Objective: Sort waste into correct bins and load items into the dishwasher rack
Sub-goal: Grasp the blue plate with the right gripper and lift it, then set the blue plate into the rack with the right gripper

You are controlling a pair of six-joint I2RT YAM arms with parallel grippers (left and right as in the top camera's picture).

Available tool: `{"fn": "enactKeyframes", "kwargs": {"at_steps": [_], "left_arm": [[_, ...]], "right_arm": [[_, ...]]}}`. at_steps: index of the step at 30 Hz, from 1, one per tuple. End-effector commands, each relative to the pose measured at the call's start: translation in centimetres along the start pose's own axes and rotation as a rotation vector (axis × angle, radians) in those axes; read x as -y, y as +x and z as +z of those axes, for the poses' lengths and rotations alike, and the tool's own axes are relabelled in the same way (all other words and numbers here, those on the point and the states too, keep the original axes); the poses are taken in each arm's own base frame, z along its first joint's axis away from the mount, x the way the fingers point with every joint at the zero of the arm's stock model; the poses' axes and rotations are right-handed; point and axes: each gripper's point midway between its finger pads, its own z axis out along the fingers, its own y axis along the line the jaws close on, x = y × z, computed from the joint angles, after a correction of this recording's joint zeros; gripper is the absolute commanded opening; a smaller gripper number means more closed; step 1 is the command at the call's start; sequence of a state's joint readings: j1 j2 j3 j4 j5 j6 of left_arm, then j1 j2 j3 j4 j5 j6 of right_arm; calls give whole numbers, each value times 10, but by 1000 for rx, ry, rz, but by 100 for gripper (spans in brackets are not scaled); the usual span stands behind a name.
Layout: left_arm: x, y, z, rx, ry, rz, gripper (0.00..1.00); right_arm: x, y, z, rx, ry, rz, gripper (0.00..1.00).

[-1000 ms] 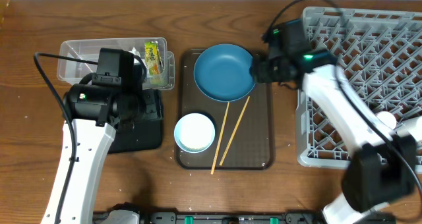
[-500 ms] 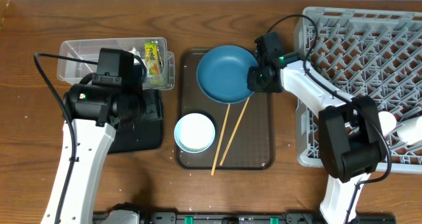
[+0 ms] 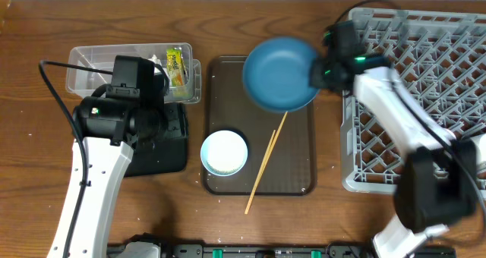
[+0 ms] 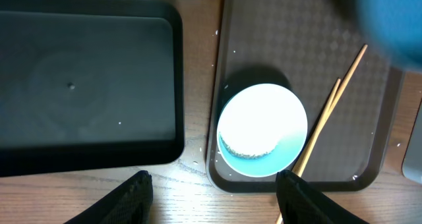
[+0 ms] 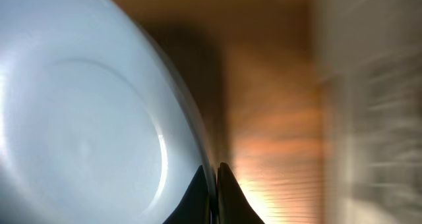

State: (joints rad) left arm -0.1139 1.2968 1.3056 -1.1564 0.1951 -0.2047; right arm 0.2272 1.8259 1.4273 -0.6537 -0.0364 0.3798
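Note:
The dark blue plate (image 3: 279, 73) hangs tilted over the far end of the brown tray (image 3: 298, 178), blurred with motion. My right gripper (image 3: 318, 71) is shut on its right rim. In the right wrist view the plate (image 5: 79, 118) fills the left half, and its rim sits pinched in my right gripper (image 5: 214, 184). My left gripper (image 4: 214, 201) stands open over the black tray's right side, by the brown tray's left edge, holding nothing. The white bowl (image 3: 225, 152) (image 4: 262, 128) and two chopsticks (image 3: 266, 163) (image 4: 326, 115) lie on the tray. The dishwasher rack (image 3: 425, 99) stands to the right.
A clear tub (image 3: 95, 70) at the far left holds a yellow-green snack wrapper (image 3: 178, 65). The black tray (image 3: 163, 152) (image 4: 86, 85) lies in front of it, under my left arm. White grains are scattered on the brown tray and on the wood beside it.
My right gripper shut on the plate's rim, then lifted it off the brown tray and to the right, toward the rack. The chopsticks shifted slightly. The left arm stayed still.

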Motion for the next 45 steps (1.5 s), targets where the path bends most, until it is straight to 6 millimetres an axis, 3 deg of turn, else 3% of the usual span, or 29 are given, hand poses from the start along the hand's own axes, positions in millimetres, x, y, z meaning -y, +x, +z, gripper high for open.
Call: {"fn": "enactKeyframes", "kwargs": {"at_steps": [1,6,11,15,21,27,32,40,45], "left_arm": [[-3,-2,-1,3,-14,9,63],[-3,-2,-1,4,-14,9,63],[-3,-1,-1,3,-14,9,63],[-3,-1,-1,3,-14,9,63],[-3,-1,-1,3,-14,8,63],[-3,-1,-1,3,-14,5,63],[-3,-2,-1,4,-14,5,63],[-3,-2,-1,6,-13,5,63],[-3,-3,-1,7,-13,5,63]], "right_arm": [[34,-67,-95,288,93,-57,1],[116,-97,-183,501,395,-23,1],[197,-109,-240,572,730,-23,1],[249,-108,-271,575,968,30,1],[300,-115,-302,584,1180,46,1],[338,-125,-296,453,1342,-88,1],[369,-124,-286,340,1490,-102,1],[397,-112,-235,189,1523,-112,1],[399,-97,-203,154,1489,-51,1]]}}
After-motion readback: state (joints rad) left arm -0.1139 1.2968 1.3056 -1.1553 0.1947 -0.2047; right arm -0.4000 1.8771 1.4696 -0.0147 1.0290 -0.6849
